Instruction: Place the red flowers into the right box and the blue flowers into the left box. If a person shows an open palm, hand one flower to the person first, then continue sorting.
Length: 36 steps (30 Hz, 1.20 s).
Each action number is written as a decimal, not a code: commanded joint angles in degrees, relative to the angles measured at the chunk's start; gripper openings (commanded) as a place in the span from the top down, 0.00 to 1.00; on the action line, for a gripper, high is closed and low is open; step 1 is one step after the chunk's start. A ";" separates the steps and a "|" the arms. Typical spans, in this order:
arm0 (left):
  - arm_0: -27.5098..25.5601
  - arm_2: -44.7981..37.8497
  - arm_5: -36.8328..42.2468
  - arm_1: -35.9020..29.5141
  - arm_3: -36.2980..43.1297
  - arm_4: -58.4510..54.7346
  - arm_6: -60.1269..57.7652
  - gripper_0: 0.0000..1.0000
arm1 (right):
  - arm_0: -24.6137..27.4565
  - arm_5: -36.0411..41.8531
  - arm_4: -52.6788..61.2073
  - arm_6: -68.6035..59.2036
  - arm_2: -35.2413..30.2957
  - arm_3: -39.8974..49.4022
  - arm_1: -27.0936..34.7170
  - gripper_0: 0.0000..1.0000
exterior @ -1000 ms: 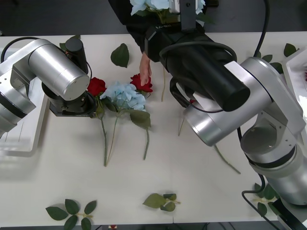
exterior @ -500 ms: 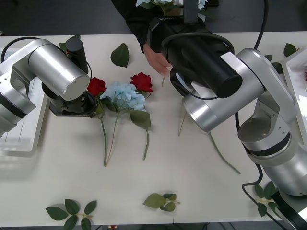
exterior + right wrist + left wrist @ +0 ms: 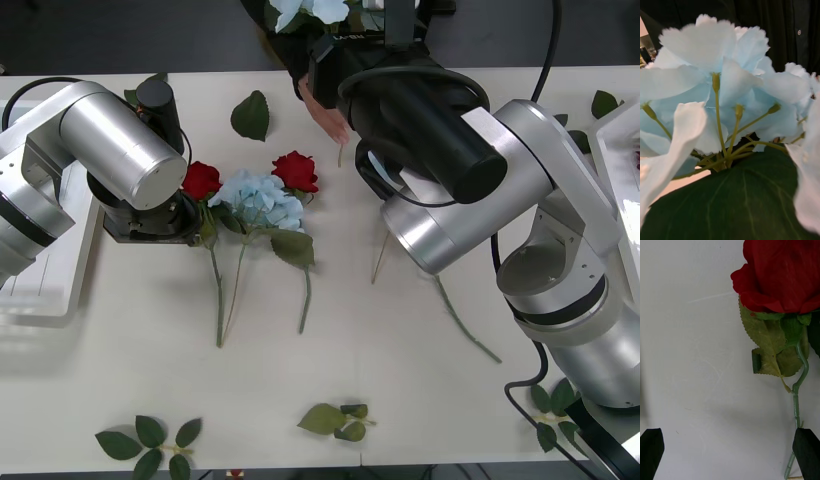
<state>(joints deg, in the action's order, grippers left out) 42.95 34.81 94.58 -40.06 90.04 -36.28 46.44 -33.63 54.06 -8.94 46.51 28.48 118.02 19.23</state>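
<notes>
**Q:** Where is the blue flower (image 3: 300, 10) located, and in which direction does the person's hand lie from it?

**A:** The cluster is seen at the top centre of the front view, at the far end of the right arm (image 3: 450, 150), and close up in the right wrist view (image 3: 726, 86). The person's hand (image 3: 325, 115) is found just below it in the frame, at the table's far edge. It cannot be told whether the right claw is closed on the stem.

**Q:** How is the left gripper (image 3: 730, 453) disposed?

**A:** It is spread wide and empty over a red rose (image 3: 200, 180) at the left of the frame. The stem's long axis runs from the head down the frame, and one fingertip (image 3: 807, 450) is seen just beside the stem. A handover is judged to be in hand. The left arm is the nearer one for that rose, though the right box (image 3: 610, 140) lies well apart at the right edge.
</notes>
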 commanded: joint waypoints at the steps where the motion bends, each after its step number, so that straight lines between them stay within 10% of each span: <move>1: 1.08 0.34 -0.54 0.68 0.75 0.42 2.08 0.00 | -1.18 -0.63 4.10 -2.30 -1.32 3.71 3.36 0.37; 15: -1.99 0.34 -5.63 1.21 0.75 2.89 1.90 0.00 | 17.98 0.16 32.14 -0.10 -16.79 18.30 24.01 0.37; 36: -5.68 0.43 -21.98 8.77 -11.11 7.02 4.01 0.00 | 24.40 1.57 57.01 46.13 -16.70 -11.06 22.69 0.37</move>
<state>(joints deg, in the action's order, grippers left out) 37.74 34.82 73.84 -32.44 79.30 -30.01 46.81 -7.98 55.71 47.36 92.57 10.66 108.90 43.18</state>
